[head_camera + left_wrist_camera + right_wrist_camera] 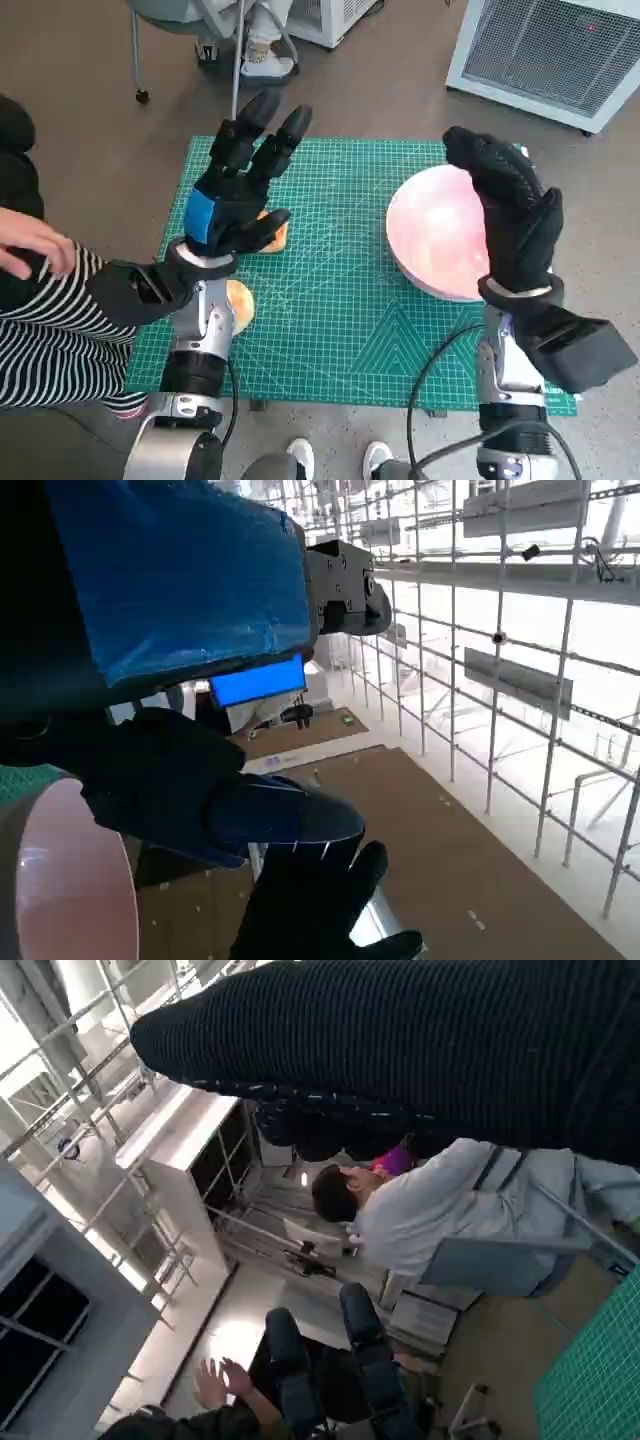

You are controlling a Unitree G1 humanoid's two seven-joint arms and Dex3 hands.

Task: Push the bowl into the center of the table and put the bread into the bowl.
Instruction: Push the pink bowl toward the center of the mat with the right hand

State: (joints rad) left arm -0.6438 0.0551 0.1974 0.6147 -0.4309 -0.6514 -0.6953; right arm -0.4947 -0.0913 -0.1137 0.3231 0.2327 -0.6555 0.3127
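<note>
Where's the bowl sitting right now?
In the head view the pink bowl sits on the right side of the green mat, near its far right corner, with the right hand over its right edge.

The bowl (437,240) sits on the cutting mat (340,310), under and to the left of the right hand (515,215). One bread piece (274,234) lies directly beneath the left hand (235,195); another bread roll (240,303) lies nearer the robot, beside the left forearm.
</note>
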